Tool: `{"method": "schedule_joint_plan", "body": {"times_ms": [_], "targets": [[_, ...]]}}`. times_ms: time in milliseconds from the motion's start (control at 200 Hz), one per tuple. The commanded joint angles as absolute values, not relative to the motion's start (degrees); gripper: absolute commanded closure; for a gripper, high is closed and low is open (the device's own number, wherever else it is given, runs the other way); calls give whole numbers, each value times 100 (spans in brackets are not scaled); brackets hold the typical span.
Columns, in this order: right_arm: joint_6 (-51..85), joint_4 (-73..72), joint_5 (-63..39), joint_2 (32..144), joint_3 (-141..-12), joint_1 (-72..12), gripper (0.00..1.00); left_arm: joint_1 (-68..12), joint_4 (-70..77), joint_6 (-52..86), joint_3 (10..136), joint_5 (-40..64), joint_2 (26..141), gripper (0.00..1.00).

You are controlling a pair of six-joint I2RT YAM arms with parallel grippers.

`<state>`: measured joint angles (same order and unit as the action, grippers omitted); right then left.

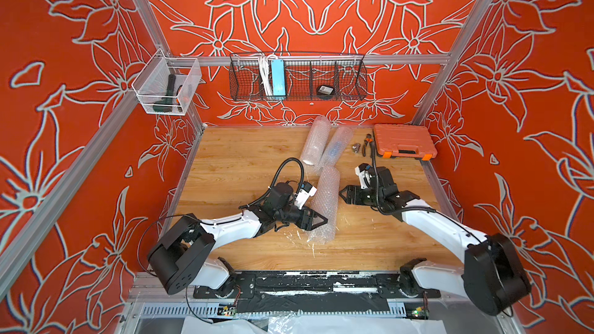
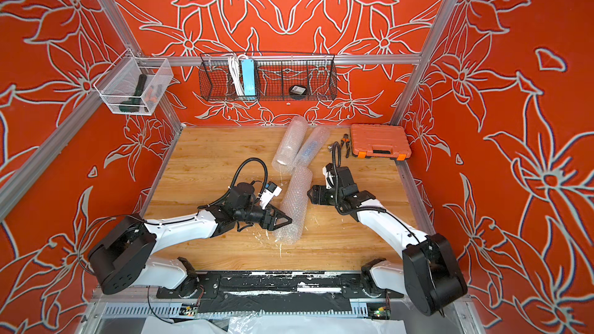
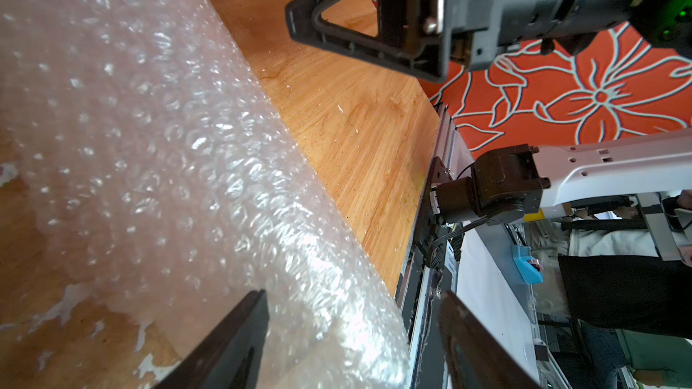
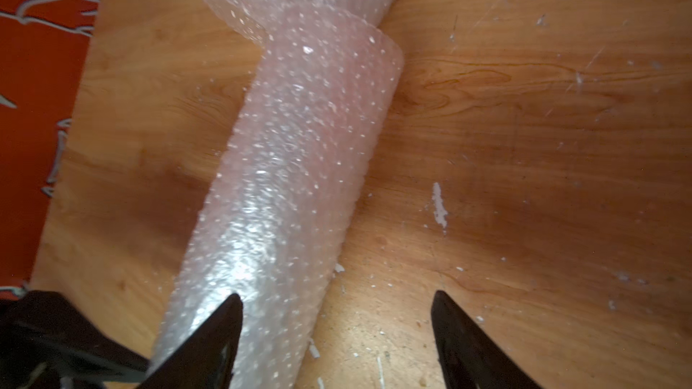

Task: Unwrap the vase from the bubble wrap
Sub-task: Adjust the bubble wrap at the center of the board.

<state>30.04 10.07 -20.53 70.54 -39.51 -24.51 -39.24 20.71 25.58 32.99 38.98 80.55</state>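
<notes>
Because the near roll (image 1: 323,204) of bubble wrap lies between your 2 grippers, the coming move turns on its long axis. That axis runs from the table's (image 1: 244,162) front edge toward the back wall, tilted slightly.

Your left gripper (image 1: 322,220) is at the roll's front end, on its left flank. Its jaws are apart and straddle the wrap there without pinching it. Your right gripper (image 1: 342,194) sits just beside the roll's middle, on the right flank. Its jaws are also spread, with 1 finger over the wrap and the other over bare table. Neither holds anything. Left looks the nearer of the 2, touching or nearly so.

The 2 far rolls (image 1: 316,142) meet this roll's far end, and 1 of them shows something blue inside. You cannot see a vase in the near roll.

My judgement is that you should pinch the loose outer edge with 1 arm and steady with the other. Then pull across the axis, not along it.
</notes>
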Motion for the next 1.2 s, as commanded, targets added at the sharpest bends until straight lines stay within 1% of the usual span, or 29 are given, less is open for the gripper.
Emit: {"method": "schedule_joint_plan", "body": {"times_ms": [0,160,285,415,495,621,686,871,1066,1121,1191], "targets": [[3242,941,-2795,7209,-4090,-2498,17,-4008,1982,2592,3354,4051,8179,26],[3186,931,-3045,7601,-4262,-2610,16,-4043,2010,2595,3410,4112,8304,26],[3111,963,-3039,7823,-4268,-2642,19,-4092,2003,2599,3479,4175,8352,27],[3022,1167,-2622,7910,-4209,-2644,24,-4096,1903,2584,3557,4201,8269,26],[2922,1328,-2308,7910,-4136,-2639,28,-4096,1801,2557,3586,4139,8080,23],[2835,1500,-1941,7886,-3982,-2643,31,-4096,1593,2468,3543,3601,7724,17],[2822,1591,-1761,7868,-3918,-2639,33,-4096,1459,2480,3496,3094,7589,16],[2764,1829,-1293,7840,-3780,-2646,34,-4096,1237,2712,3308,1763,7505,14],[2769,2048,-852,7853,-3739,-2638,35,-4096,1075,3001,3359,1396,7812,15],[2760,2019,-850,7841,-3712,-2641,35,-4096,1193,3028,3350,1551,7881,15],[2760,1912,-999,7833,-3675,-2641,35,-4096,1437,3041,3349,1999,7978,17]]}}
